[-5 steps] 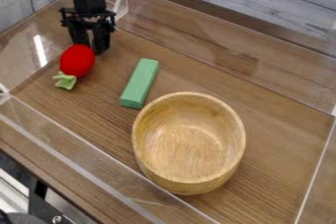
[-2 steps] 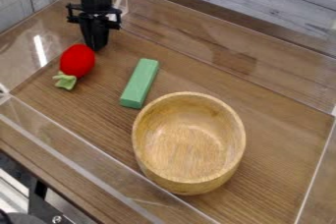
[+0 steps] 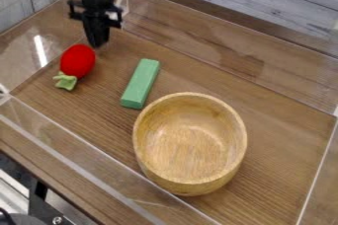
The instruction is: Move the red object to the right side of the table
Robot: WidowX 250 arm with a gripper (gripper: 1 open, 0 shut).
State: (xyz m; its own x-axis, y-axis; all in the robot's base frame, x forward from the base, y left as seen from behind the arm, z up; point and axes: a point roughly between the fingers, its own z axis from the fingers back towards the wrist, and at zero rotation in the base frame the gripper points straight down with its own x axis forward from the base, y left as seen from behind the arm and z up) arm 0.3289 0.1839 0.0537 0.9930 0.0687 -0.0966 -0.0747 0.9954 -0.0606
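The red object (image 3: 78,59), a small round red toy fruit with a light-green leafy bit at its lower left, lies on the wood-grain table (image 3: 224,66) near the left side. My black gripper (image 3: 98,39) hangs just behind and slightly right of it, pointing down. Its fingers are shut together with nothing visible between them. The red object rests on the table, not held.
A green rectangular block (image 3: 140,82) lies right of the red object. A large wooden bowl (image 3: 192,140) stands at the front centre-right. Low clear acrylic walls (image 3: 40,120) border the table on all sides.
The gripper's fingers closed and the hand rose a little, drifting toward the back right. The red object stayed where it was on the table.
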